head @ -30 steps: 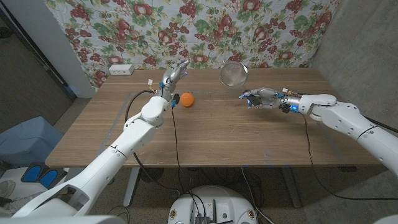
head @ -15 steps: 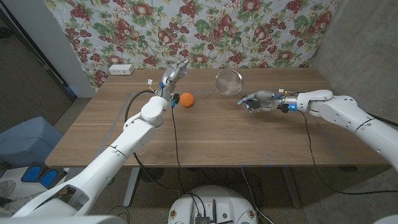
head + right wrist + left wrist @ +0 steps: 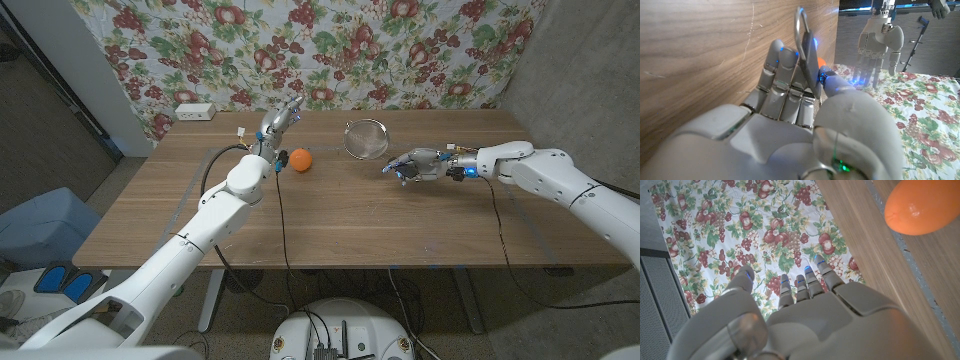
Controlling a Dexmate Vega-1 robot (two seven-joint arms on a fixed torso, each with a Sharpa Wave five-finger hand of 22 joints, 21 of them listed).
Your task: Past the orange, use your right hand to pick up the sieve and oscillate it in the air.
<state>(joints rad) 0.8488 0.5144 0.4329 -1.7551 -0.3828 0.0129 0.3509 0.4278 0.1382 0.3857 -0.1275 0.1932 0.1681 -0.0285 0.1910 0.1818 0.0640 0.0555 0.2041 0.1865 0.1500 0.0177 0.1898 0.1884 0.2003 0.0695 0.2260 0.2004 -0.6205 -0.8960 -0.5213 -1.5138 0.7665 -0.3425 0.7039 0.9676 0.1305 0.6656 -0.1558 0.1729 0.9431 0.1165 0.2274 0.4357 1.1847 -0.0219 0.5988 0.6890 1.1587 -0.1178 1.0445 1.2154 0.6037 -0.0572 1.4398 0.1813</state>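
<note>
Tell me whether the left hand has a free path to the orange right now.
Probably yes. The left hand hovers open just behind the orange, with bare table around it; nothing stands between them.

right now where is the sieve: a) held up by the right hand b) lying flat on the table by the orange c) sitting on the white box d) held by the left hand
a: the right hand grips the sieve's handle, and the sieve sits tilted above the table; the right wrist view shows the handle clamped between that hand's fingers. The left hand holds nothing, and the orange lies apart from it on the table.
</note>
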